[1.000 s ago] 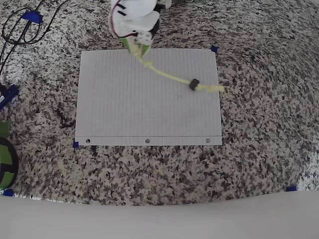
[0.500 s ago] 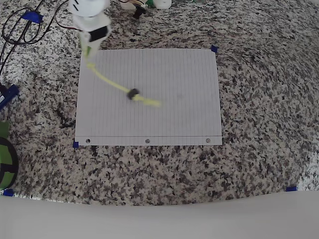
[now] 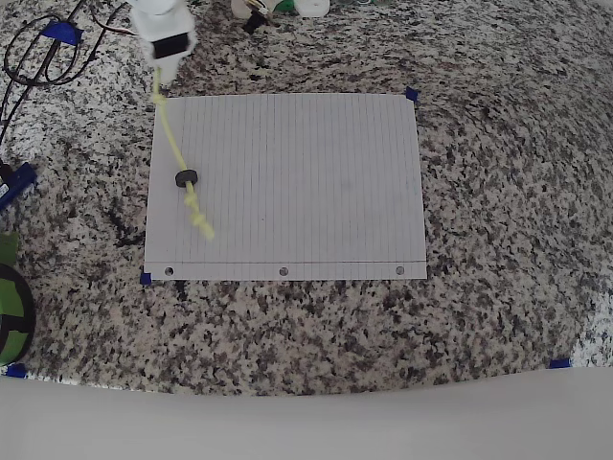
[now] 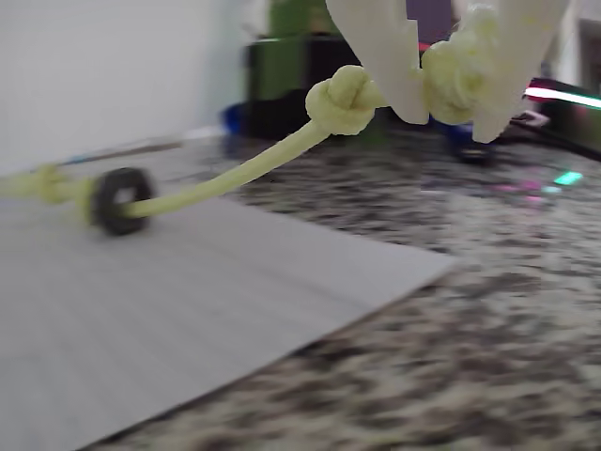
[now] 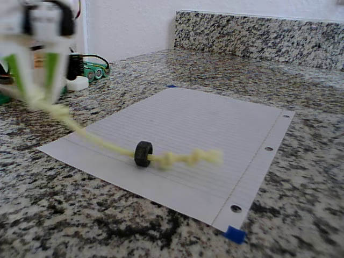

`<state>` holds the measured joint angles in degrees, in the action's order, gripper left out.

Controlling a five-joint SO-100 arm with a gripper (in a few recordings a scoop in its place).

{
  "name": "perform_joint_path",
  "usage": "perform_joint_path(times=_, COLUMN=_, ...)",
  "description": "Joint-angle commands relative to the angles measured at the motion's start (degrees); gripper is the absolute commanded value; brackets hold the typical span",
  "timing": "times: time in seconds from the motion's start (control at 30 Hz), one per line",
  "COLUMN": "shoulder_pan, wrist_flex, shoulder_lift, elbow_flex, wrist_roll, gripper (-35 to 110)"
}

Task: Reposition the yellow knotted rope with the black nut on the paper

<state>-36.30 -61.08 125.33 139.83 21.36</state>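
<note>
My gripper (image 3: 159, 86) hangs over the granite just beyond the paper's (image 3: 306, 182) upper left corner in the overhead view. It is shut on the end knot of the yellow knotted rope (image 3: 170, 139). The rope runs down along the paper's left side to a knotted free end near the punched holes. The black nut (image 3: 186, 178) sits threaded on it, resting on the sheet. In the wrist view the fingers (image 4: 390, 56) pinch the knot, and the rope (image 4: 235, 178) slopes down to the nut (image 4: 113, 199). The fixed view shows the gripper (image 5: 33, 94), blurred, lifting the rope (image 5: 102, 142) with the nut (image 5: 143, 153) on the paper (image 5: 215, 118).
Black cables (image 3: 29, 57) loop on the granite at the top left. A green and black object (image 3: 10, 307) sits at the left edge. Blue tape tabs (image 3: 412, 94) mark the paper's corners. A granite backsplash (image 5: 258, 32) rises behind the counter.
The gripper swung from above the paper's top middle to its upper left corner, dragging the rope and nut leftward. The rope turned from pointing right to lying down the left side.
</note>
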Motion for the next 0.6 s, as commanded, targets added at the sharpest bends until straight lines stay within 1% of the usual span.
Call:
perform_joint_path(times=0.0, shoulder_pan=10.9, wrist_flex=-0.18, shoulder_lift=2.55, elbow_flex=0.44, wrist_roll=-0.62, gripper=0)
perform_joint_path(times=0.13, shoulder_pan=22.94, wrist_flex=1.58, shoulder_lift=3.08, elbow_flex=3.43, wrist_roll=0.09, gripper=0)
perform_joint_path(times=0.3, shoulder_pan=34.1, wrist_flex=4.48, shoulder_lift=4.39, elbow_flex=7.29, wrist_roll=0.26, gripper=0)
perform_joint_path(times=0.4, shoulder_pan=39.2, wrist_flex=5.89, shoulder_lift=4.66, elbow_flex=8.26, wrist_roll=1.23, gripper=0)
perform_joint_path(times=0.57, shoulder_pan=44.65, wrist_flex=11.34, shoulder_lift=3.96, elbow_flex=8.35, wrist_roll=4.13, gripper=0)
